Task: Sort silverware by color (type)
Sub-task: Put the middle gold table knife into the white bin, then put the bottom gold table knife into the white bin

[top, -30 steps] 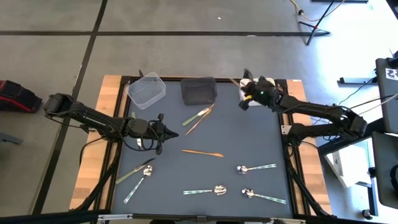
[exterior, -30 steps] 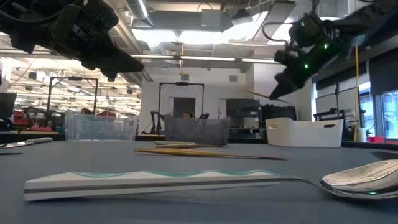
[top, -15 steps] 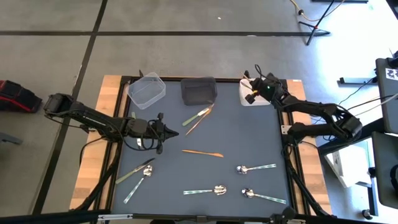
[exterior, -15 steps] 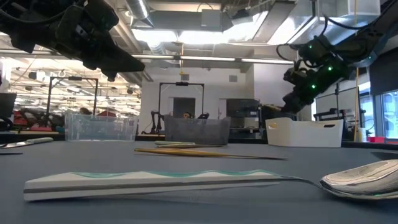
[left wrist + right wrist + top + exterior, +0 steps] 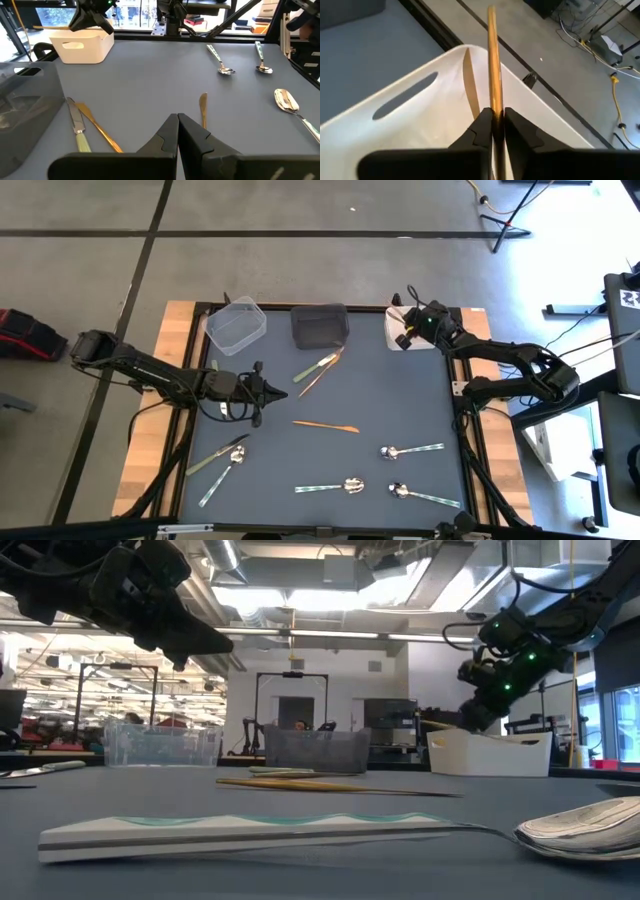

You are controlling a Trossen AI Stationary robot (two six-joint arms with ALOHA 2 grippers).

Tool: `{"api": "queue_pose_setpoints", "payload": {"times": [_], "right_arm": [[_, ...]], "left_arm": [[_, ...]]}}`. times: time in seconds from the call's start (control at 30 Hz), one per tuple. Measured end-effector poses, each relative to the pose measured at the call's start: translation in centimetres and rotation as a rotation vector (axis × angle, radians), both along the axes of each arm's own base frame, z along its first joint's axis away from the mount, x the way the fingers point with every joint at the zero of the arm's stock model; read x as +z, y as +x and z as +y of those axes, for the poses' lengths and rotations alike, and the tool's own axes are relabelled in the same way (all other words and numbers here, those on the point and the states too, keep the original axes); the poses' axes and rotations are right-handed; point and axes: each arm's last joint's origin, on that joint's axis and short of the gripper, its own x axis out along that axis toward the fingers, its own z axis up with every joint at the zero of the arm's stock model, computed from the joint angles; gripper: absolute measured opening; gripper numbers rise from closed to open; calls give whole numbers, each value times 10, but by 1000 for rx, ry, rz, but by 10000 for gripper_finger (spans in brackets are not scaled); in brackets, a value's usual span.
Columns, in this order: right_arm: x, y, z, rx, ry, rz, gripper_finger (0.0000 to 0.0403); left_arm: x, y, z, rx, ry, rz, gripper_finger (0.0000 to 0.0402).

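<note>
My right gripper [image 5: 492, 112] hangs over the white bin [image 5: 412, 330] at the table's far right, shut on a slim copper-orange utensil [image 5: 491, 60]. A second copper piece [image 5: 470, 85] lies inside that bin. My left gripper [image 5: 177, 125] is shut and empty above the table's left middle [image 5: 268, 390]. On the table lie a copper knife [image 5: 326, 425], an olive piece beside a copper one [image 5: 320, 368], an olive knife [image 5: 216, 454] and several silver spoons [image 5: 410, 450]. My right gripper pinches the copper utensil between its two fingers, one on each of its long edges [image 5: 492, 102]. The fingers lie along it and slant down from the table's right side. The free end reaches forward over the white bin's hollow, clear of the table.
A clear bin [image 5: 236, 323] and a dark bin [image 5: 320, 325] stand along the far edge, left of the white one. The olive piece and the copper one beside it lie between the copper knife and the far bins. Black frame rails [image 5: 462, 430] run along the table's right side.
My right gripper has carried the copper utensil toward the table's right edge and down, from higher above the white bin to just over it, tipping its fingers lower. In the last half second it has barely moved.
</note>
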Motion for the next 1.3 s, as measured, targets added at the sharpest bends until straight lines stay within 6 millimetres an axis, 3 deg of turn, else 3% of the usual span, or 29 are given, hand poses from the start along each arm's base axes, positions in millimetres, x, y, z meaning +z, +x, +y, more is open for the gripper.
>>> {"api": "queue_pose_setpoints", "payload": {"times": [0.2,0.4,0.53,0.7,0.93,1.3], "right_arm": [[2,-2,0,-39,-4,30,113],[44,12,6,15,52,-124,160],[75,32,26,241,116,-264,167],[92,63,65,502,163,-349,167],[81,93,121,652,240,-300,168],[36,144,192,857,316,-284,168]], "left_arm": [[0,0,0,0,0,0,0],[0,0,0,0,0,0,0],[0,0,0,0,0,-3,0],[1,0,0,0,-1,-6,0],[1,0,0,-1,-1,-11,0],[-4,5,-3,-61,2,2,0]]}}
